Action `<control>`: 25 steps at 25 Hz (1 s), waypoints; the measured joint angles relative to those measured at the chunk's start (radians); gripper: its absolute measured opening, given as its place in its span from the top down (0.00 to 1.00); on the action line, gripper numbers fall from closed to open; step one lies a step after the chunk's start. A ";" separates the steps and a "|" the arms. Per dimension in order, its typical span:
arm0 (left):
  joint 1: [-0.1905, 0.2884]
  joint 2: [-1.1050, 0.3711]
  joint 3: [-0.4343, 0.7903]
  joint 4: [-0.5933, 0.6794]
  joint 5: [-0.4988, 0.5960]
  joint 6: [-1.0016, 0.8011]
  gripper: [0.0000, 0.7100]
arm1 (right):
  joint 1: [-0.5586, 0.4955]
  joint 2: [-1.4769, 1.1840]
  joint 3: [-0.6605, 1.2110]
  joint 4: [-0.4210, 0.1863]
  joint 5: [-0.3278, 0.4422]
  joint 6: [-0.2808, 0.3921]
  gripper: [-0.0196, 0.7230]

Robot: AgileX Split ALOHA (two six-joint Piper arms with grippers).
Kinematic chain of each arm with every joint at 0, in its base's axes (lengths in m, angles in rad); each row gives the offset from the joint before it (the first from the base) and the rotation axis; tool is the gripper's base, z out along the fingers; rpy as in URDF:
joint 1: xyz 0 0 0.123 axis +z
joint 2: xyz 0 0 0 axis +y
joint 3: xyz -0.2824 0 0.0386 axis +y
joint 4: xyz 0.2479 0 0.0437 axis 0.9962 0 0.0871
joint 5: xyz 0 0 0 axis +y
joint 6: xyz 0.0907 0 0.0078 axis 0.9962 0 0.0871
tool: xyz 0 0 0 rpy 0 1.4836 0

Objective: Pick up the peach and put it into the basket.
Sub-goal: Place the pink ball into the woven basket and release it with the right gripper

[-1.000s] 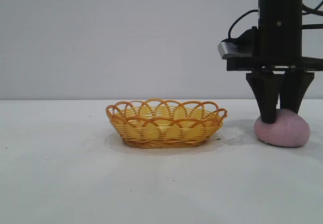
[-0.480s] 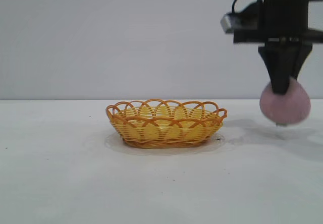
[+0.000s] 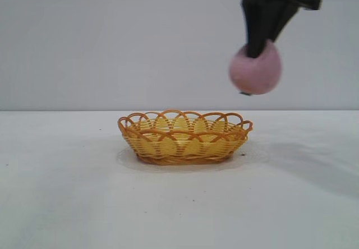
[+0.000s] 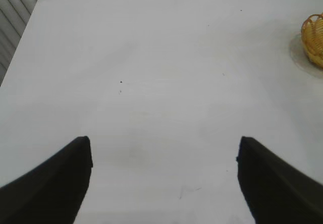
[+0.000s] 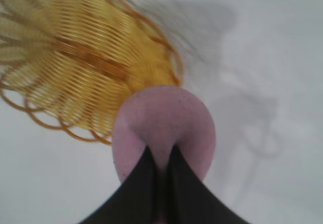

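Observation:
My right gripper (image 3: 259, 51) is shut on the pink-mauve peach (image 3: 256, 70) and holds it in the air, above and just right of the right end of the basket (image 3: 184, 137). The basket is a shallow oval weave, yellow with an orange looped rim, standing on the white table. In the right wrist view the peach (image 5: 166, 120) sits pinched between the black fingers (image 5: 144, 176) of the right gripper (image 5: 160, 156), with the basket (image 5: 75, 57) blurred below it. My left gripper (image 4: 164, 153) is open over bare table, away from the basket's edge (image 4: 314, 37).
The white table (image 3: 179, 204) stretches all round the basket. A plain grey wall stands behind. The peach's shadow falls on the table to the right of the basket.
The right gripper has lifted the peach off the table at the right and carried it up and leftward toward the basket. The basket has not moved.

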 joint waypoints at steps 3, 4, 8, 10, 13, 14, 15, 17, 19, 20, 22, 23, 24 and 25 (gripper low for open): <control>0.000 0.000 0.000 0.000 0.000 0.000 0.20 | 0.057 0.024 0.000 0.022 -0.073 -0.008 0.97; 0.000 0.000 0.000 0.000 0.000 0.000 0.20 | 0.070 0.035 0.000 0.025 -0.093 -0.008 0.97; 0.000 0.000 0.000 0.000 0.000 0.000 0.20 | 0.108 0.094 -0.021 0.030 -0.137 -0.011 0.97; 0.000 0.000 0.000 0.000 0.000 0.000 0.20 | 0.110 0.125 -0.037 0.046 -0.147 -0.011 0.97; 0.000 0.000 0.000 0.000 0.000 0.000 0.20 | 0.110 0.163 -0.051 0.050 -0.153 -0.011 0.97; 0.000 0.000 0.000 0.000 0.000 0.000 0.20 | 0.110 0.173 -0.056 0.050 -0.158 -0.011 0.89; 0.000 0.000 0.000 0.000 0.000 0.000 0.20 | 0.110 0.181 -0.056 0.050 -0.161 -0.011 0.89; 0.000 0.000 0.000 0.000 0.000 0.000 0.20 | 0.110 0.193 -0.058 0.050 -0.165 -0.011 0.89; 0.000 0.000 0.000 0.000 0.000 0.000 0.20 | 0.110 0.201 -0.058 0.050 -0.167 -0.011 0.89; 0.000 0.000 0.000 0.000 0.000 0.000 0.20 | 0.110 0.204 -0.058 0.047 -0.167 -0.011 0.89; 0.000 0.000 0.000 0.000 0.000 0.000 0.20 | 0.110 0.204 -0.058 0.037 -0.167 -0.011 0.75; 0.000 0.000 0.000 0.000 0.000 0.000 0.20 | 0.110 0.204 -0.059 0.033 -0.167 -0.009 0.69; 0.000 0.000 0.000 0.000 0.000 0.000 0.20 | 0.110 0.204 -0.059 0.024 -0.167 -0.005 0.63; 0.000 0.000 0.000 0.000 0.000 0.000 0.20 | 0.110 0.204 -0.059 0.016 -0.167 0.001 0.57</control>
